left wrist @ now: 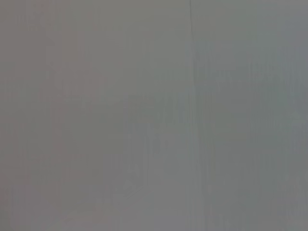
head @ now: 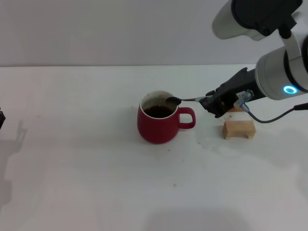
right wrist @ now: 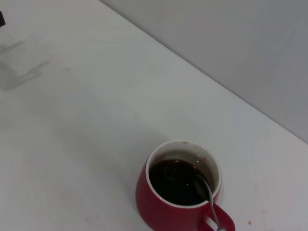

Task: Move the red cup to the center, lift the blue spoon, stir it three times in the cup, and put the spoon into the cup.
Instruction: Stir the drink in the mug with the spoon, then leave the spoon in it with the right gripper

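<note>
A white table [head: 86, 183] runs back to a plain pale wall. In the head view, the red cup [head: 158, 126] stands upright near the middle of the table, its loop handle pointing toward the robot's right and dark liquid inside. The right gripper [head: 211, 103] reaches in from the right, just past the handle, with its jaws closed narrow on the handle end of the blue spoon [head: 185, 100]. The spoon lies nearly level, and its grey bowl sits over the cup's rim above the liquid. A pale wooden block [head: 238, 129] rests on the table just beside the gripper, on the near side. Only a dark sliver at the left edge [head: 1, 119] hints at the left arm.

The left wrist view shows only a blank grey surface.

In the right wrist view, the cup [right wrist: 159, 202] is seen from above, with the spoon's metal neck [right wrist: 211, 204] crossing the rim by the handle and its bowl above the liquid.
</note>
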Robot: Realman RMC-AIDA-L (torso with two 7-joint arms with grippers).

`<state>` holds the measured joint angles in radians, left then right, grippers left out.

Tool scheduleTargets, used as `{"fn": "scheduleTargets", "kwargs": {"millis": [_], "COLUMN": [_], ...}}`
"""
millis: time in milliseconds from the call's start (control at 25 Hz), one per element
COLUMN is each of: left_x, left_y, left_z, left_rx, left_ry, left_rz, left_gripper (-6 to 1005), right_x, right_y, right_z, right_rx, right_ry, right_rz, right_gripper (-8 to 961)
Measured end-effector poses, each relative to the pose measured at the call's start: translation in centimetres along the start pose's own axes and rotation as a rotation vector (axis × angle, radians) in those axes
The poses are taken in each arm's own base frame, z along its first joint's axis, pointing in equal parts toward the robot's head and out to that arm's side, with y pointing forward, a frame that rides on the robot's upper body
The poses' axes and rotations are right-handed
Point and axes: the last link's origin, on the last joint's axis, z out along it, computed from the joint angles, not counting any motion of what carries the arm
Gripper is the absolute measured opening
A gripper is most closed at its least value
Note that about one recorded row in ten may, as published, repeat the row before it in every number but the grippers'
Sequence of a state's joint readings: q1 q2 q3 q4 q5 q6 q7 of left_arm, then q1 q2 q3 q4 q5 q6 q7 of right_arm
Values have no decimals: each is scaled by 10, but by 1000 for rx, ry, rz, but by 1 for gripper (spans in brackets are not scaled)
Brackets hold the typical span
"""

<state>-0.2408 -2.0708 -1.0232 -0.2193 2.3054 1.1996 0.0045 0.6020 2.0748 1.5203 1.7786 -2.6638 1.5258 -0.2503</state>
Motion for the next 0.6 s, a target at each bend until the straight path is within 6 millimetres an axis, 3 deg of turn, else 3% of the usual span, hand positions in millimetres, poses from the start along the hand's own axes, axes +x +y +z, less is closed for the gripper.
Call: {"fn": "scheduleTargets", "kwargs": {"millis": [600], "left_x": [1], "left_y": [2], "left_z": [2], "left_rx": [-2], "left_ry": [5], "left_rz": [-3], "left_gripper": [845], "right_x": [-11], "right_y": [-1], "right_z": [21], "right_rx": [-10], "right_ry": [25], "right_rz": [-36], "right_gripper": [125]}}
